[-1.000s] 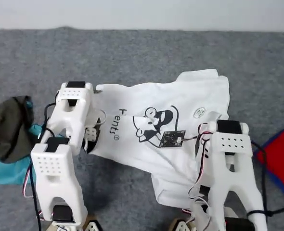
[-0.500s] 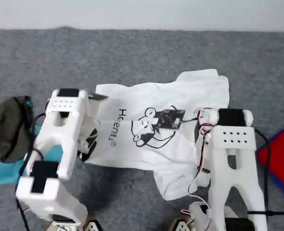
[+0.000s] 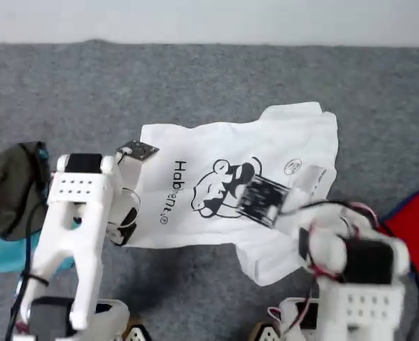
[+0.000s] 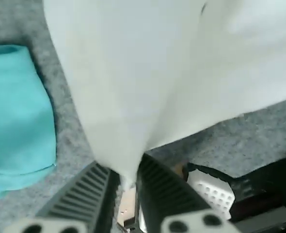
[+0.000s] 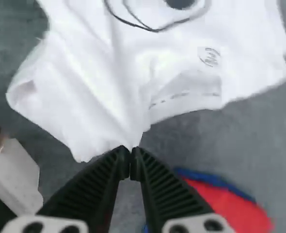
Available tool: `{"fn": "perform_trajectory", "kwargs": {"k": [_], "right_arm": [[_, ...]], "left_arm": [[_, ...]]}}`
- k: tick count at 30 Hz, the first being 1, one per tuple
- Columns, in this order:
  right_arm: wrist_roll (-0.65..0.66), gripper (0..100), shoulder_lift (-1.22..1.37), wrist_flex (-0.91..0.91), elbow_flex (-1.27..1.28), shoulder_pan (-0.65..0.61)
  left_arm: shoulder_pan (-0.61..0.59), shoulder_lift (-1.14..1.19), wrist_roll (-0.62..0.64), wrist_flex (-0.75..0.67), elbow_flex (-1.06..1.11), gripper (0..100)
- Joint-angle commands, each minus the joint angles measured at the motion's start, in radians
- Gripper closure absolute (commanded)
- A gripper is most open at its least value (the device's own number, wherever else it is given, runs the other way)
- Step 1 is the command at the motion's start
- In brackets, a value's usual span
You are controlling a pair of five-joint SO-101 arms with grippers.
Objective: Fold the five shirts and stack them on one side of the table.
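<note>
While the white shirt (image 3: 209,142) lies spread over the middle of the table (image 3: 195,78), between the two arms, its cloth is soft and rumpled. Shallow creases run across it, and one crumpled corner bulges toward the near edge. A black line-drawn cartoon print (image 3: 224,188) with a row of letters beside it faces upward on the shirt. The table's surface is grey and has a felt-like nap. The left hand (image 4: 127,177) has its ribbed black fingers (image 4: 160,187) drawn narrow, nipping a hanging fold of the white shirt's smooth fabric. That fold fans upward and outward from the pinch. The right hand (image 5: 130,165) is likewise closed tight on the white shirt, and its ridged fingers (image 5: 99,182) meet over a gathered point of cloth near a stitched hem. A small round mark is printed on the cloth beyond that hem. A teal shirt (image 3: 3,249) lies flat with a rounded edge at the table's left side, just beside the left arm (image 3: 74,213). A dark olive shirt (image 3: 14,188) is heaped in loose folds on top of it. A red shirt (image 3: 415,227) with a blue border lies at the right side, near the blocky white right arm (image 3: 351,284).
</note>
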Motion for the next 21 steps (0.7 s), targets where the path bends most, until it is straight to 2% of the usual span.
{"fn": "perform_trajectory", "kwargs": {"k": [1,6,15,21], "right_arm": [[-0.011,98.9,-0.111,0.042,0.023,0.134],[-0.009,98.9,-0.254,0.042,0.091,0.255],[-0.014,98.9,-0.515,0.041,0.167,0.254],[-0.015,98.9,-0.555,0.036,0.238,0.254]], "left_arm": [[-0.005,-0.118,-0.008,0.035,0.022,99],[0.0,-0.269,-0.008,0.035,0.033,99],[0.003,-0.565,-0.072,0.037,0.081,99],[-0.003,-0.598,-0.072,0.035,0.082,99]]}}
